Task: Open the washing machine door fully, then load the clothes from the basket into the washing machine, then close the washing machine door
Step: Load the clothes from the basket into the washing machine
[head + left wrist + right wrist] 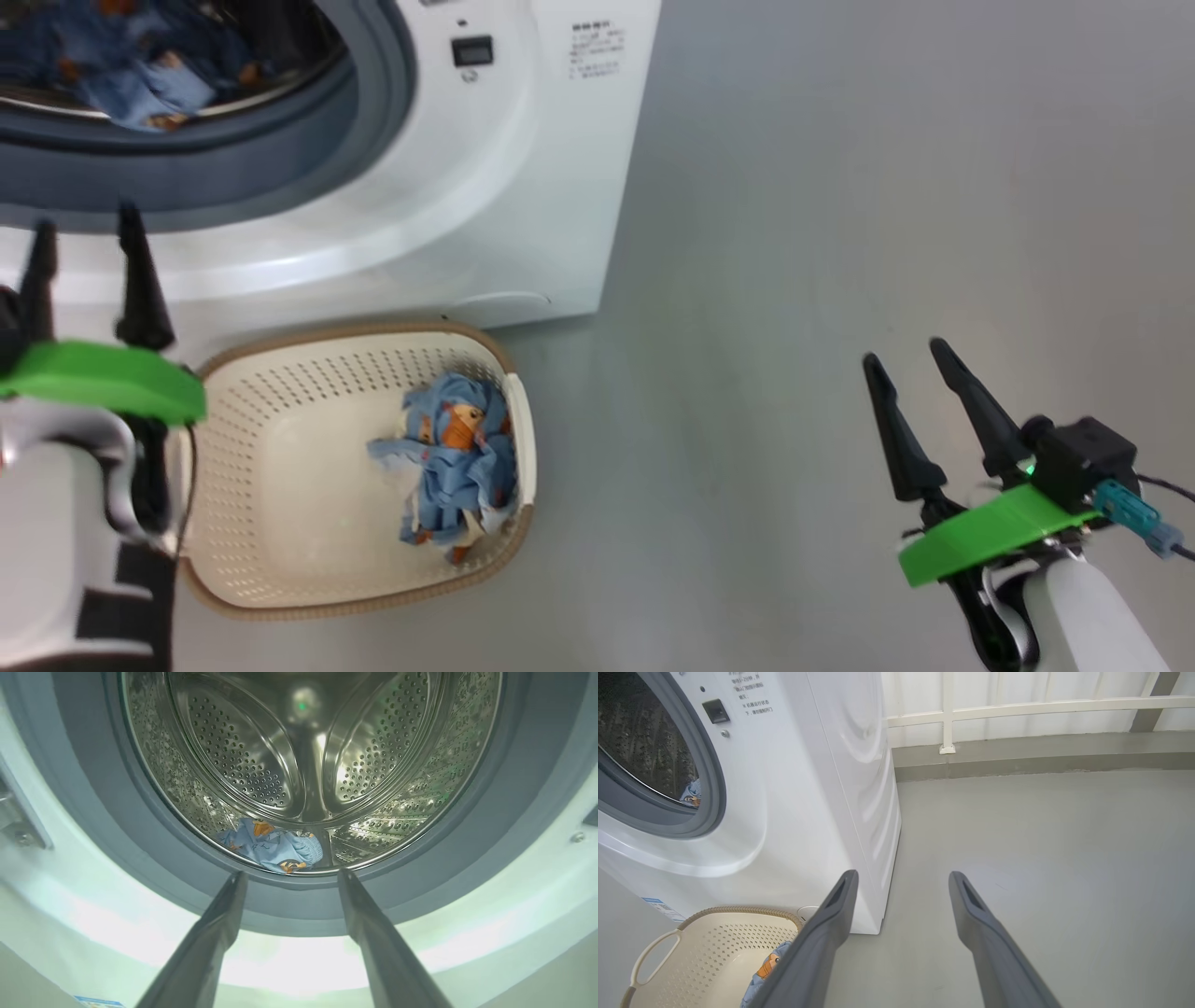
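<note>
Right end effector (904, 352), fingers spread, hangs above smooth grey floor (840, 187).

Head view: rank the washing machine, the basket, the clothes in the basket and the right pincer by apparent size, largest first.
1. washing machine
2. basket
3. right pincer
4. clothes in the basket.

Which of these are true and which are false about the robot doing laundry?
1. Some clothes lie in the drum. True.
2. The basket is empty. False: a blue bundle lies in it.
3. The left gripper holds clothes. False: it is open and holds nothing.
4. The right gripper is open above the floor. True.
</note>
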`<state>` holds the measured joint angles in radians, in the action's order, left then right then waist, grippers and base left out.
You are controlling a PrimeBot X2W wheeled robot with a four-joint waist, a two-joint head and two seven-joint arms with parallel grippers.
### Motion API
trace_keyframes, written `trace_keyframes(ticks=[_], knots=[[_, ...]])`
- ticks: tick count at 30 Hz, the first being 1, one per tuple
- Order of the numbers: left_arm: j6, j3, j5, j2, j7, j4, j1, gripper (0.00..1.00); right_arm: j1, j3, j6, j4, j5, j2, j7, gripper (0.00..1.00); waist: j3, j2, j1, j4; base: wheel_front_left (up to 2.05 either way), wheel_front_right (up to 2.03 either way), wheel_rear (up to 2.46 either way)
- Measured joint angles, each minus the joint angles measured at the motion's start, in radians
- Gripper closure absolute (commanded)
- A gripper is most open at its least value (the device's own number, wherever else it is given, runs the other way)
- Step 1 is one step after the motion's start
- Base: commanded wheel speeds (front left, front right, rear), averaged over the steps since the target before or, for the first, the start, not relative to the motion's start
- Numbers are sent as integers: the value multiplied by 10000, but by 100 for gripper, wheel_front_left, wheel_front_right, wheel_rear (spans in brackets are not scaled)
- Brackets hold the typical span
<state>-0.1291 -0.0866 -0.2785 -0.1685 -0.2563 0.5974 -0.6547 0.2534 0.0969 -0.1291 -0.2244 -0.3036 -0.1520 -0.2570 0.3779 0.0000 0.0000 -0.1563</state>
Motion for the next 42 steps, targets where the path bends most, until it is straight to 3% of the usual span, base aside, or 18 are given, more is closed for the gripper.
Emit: trace_keyframes(ticks=[21, 42], knots=[[0, 267, 90, 462, 8, -1220, 3436, 0, -1733, -508, 0, -119, -59, -462, 2, 0, -2157, 0, 1, 1036, 0, 0, 0], [0, 96, 282, 499, 10, -2466, 5627, 0, -2574, -859, 0, -75, -71, -518, 2, 0, -2920, 0, 0, 1403, 0, 0, 0]])
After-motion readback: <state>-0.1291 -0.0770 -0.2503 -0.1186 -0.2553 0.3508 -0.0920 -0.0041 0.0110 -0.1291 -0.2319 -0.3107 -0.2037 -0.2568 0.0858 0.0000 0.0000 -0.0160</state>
